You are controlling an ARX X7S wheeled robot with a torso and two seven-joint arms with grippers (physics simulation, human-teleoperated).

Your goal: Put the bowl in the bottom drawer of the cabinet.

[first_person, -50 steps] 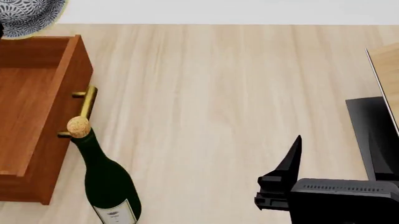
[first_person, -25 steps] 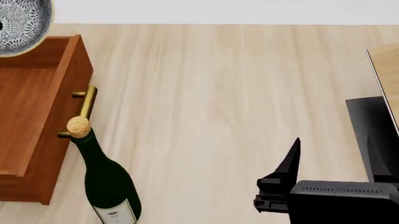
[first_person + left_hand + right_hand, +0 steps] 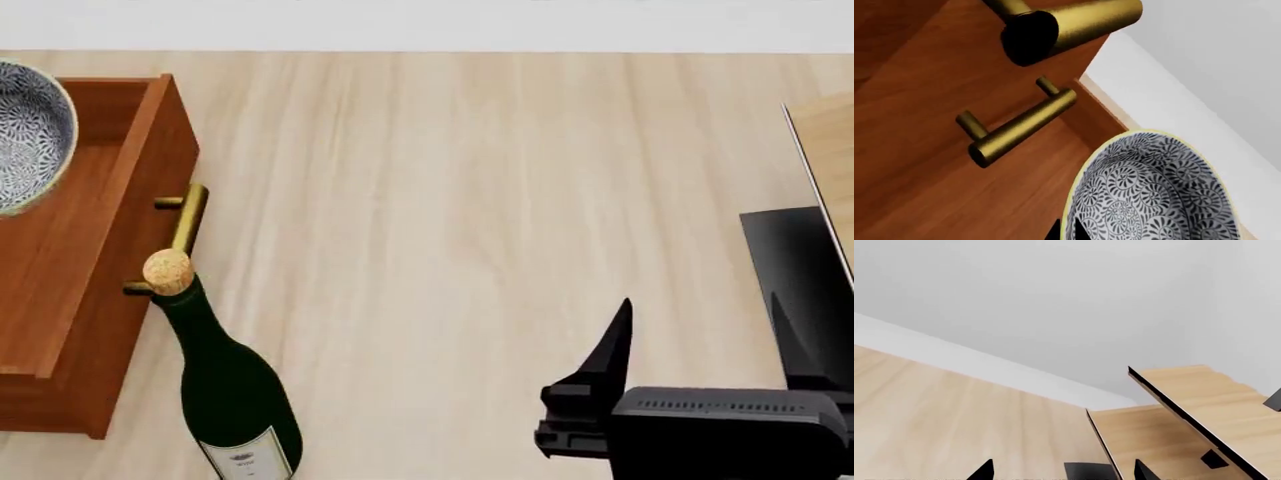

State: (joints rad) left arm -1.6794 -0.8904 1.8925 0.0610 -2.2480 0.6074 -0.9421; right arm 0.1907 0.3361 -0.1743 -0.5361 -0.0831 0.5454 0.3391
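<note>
The speckled bowl (image 3: 27, 135) with its yellowish rim hangs at the left edge of the head view, over the open bottom drawer (image 3: 80, 250). In the left wrist view my left gripper (image 3: 1066, 231) is shut on the rim of the bowl (image 3: 1154, 190), one fingertip inside and one outside. Close behind the bowl is the cabinet (image 3: 921, 175) front with its brass handles (image 3: 1021, 127). The left gripper itself is outside the head view. My right gripper (image 3: 703, 345) stands open and empty at the lower right, far from the drawer.
A corked dark green bottle (image 3: 227, 390) stands right in front of the drawer's brass handle (image 3: 183, 235). A light-wood slanted rack (image 3: 1201, 400) on a black base (image 3: 801, 280) is at the right edge. Light wood floor (image 3: 467, 200) lies between them.
The bowl has come down and nearer in the head view, from beyond the drawer's back corner to over the drawer's inside. The right gripper shifted slightly left.
</note>
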